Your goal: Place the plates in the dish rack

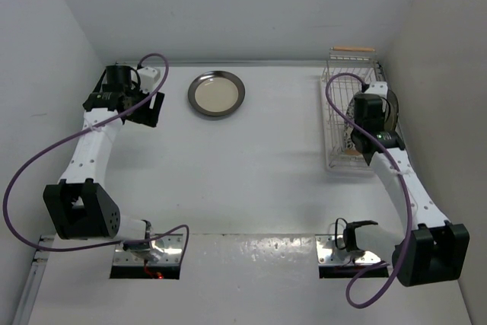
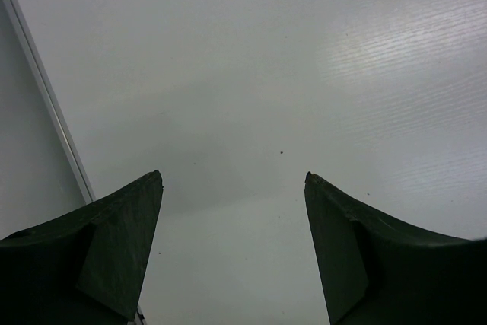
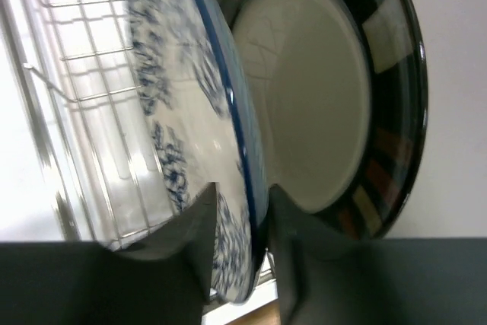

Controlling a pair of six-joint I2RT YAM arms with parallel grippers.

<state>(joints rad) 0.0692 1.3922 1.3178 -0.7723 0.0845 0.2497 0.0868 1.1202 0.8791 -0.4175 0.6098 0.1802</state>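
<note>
The dish rack [image 1: 329, 116] stands at the far right of the table, with a wooden handle at its far end. In the right wrist view its white wires [image 3: 76, 74] hold two upright plates. One is the blue-and-white plate [image 3: 175, 112], the other the cream plate with the blocked rim [image 3: 304, 112] just behind it. My right gripper [image 3: 242, 188] straddles the blue plate's lower rim, its jaws parted slightly wider than the rim. The dark-rimmed cream plate [image 1: 217, 94] lies flat at the far middle of the table. My left gripper [image 1: 150, 108] [image 2: 233, 178] hovers open and empty to that plate's left.
White walls close in the table at the back, left and right. The right wall stands close beside the rack. Purple cables loop off both arms. Two metal mounting plates [image 1: 148, 253] sit at the near edge.
</note>
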